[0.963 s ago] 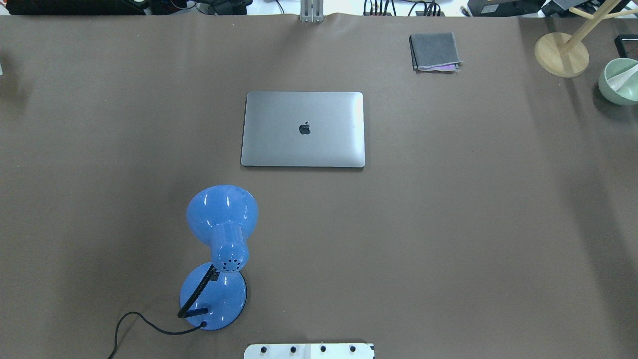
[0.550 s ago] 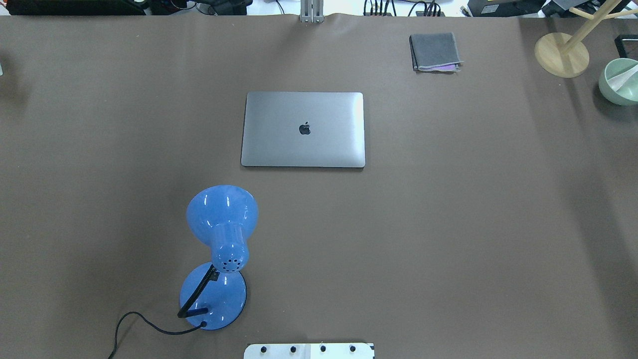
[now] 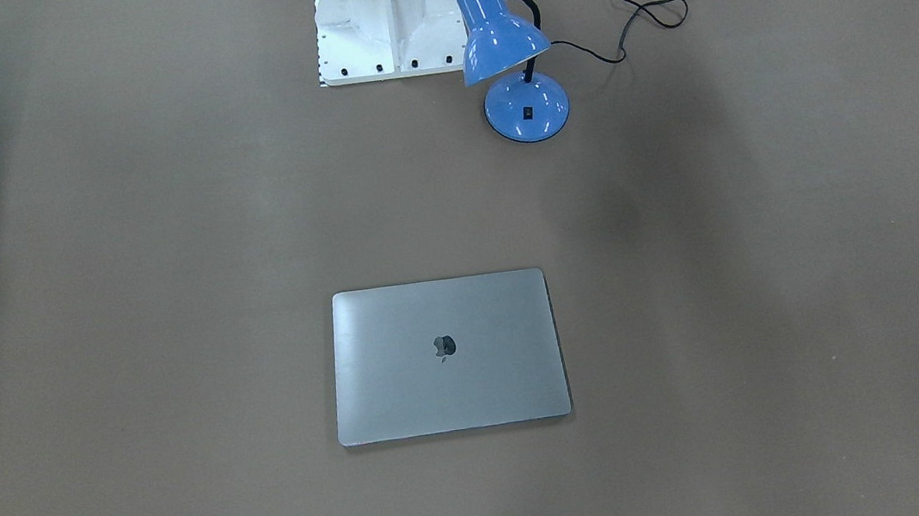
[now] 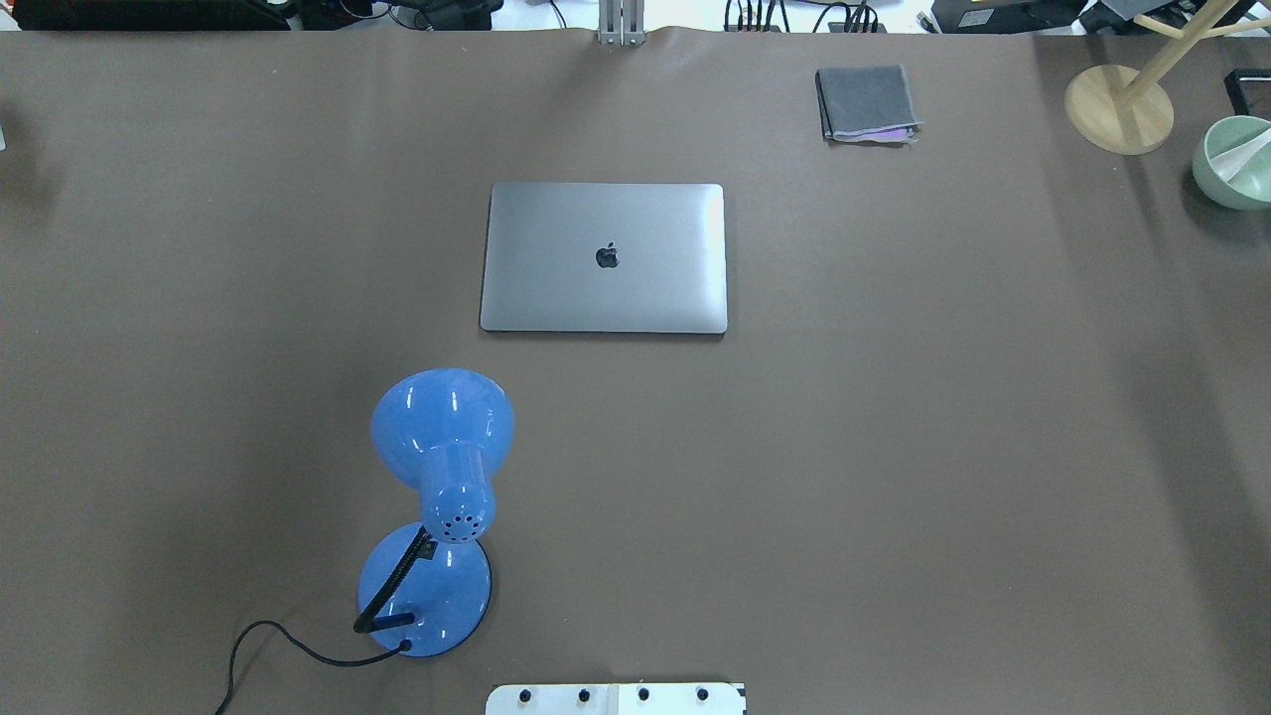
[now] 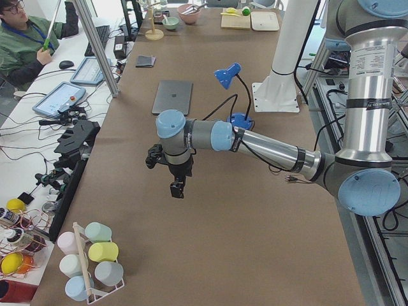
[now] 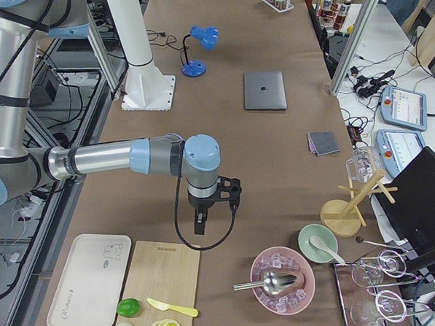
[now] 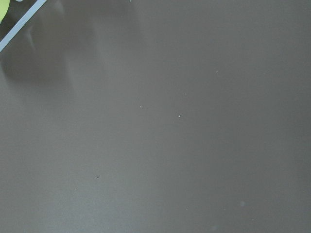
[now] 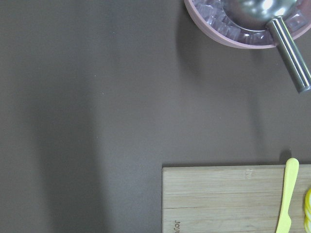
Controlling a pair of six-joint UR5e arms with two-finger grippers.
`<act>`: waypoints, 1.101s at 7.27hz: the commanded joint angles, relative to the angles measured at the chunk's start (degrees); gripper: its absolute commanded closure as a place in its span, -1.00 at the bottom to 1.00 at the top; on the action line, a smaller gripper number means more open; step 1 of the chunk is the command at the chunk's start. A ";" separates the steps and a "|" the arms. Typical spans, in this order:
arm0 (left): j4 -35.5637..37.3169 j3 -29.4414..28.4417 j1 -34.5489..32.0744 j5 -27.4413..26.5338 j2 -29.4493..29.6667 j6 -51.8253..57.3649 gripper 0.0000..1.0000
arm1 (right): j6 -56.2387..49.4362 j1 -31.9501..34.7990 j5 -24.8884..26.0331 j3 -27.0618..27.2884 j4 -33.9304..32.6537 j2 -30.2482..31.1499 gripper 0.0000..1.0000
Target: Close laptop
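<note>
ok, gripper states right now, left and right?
Left gripper: cannot be told, shows only in a side view.
Right gripper: cannot be told, same reason.

Silver-grey laptop (image 4: 604, 278) with a dark logo (image 4: 607, 256) at centre frame; glossy blue lamp (image 4: 442, 467) lower left; grey cloth (image 4: 866, 99) upper right — a pinkish-purple edge, seemingly — on brown table (image 4: 943, 447).

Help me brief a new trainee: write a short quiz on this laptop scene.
1. True or false: the laptop lies shut, lid flat.
2. Which stands nearest the robot's base? A) lamp B) cloth C) laptop
3. Short answer: does the left gripper or the right gripper touch the laptop?
Key: 1 true; 2 A; 3 no, both hang far from it.
</note>
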State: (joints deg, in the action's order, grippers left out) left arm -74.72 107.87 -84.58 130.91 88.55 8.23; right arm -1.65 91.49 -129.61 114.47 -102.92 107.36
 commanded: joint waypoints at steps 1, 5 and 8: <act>-0.16 0.15 -0.06 -0.04 -1.27 -0.05 -0.97 | -0.02 0.00 -0.03 0.05 -0.08 0.40 -1.00; -0.16 0.15 0.03 0.05 -1.27 -0.14 -0.97 | -0.02 0.00 -0.29 -0.04 -0.08 0.40 -1.00; -0.16 0.15 0.03 -0.04 -1.27 -0.14 -0.97 | -0.11 -0.17 -4.05 -0.03 0.00 0.40 -1.00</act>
State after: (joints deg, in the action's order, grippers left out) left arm -74.88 108.01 -84.55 130.90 87.28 8.09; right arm -1.69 91.41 -131.40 114.46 -102.99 107.75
